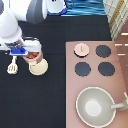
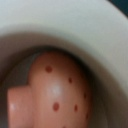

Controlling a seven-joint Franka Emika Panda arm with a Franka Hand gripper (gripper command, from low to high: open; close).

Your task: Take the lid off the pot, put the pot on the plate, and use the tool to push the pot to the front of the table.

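Lid (image 1: 81, 48) already off and parked well away from the claw (image 1: 27, 54) on the stove counter (image 1: 120, 75), claw clamped on the pot (image 1: 33, 56) right above the plate (image 1: 39, 67), tool (image 1: 13, 68) untouched just beside, so roughly 1 of 3 steps done.

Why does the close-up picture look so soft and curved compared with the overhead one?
Wrist view: the camera sits very near the pot, so the spotted pink thing inside blurs and the cream wall curves around it. Exterior view: the gripper holds the pot above the black table, evenly lit.
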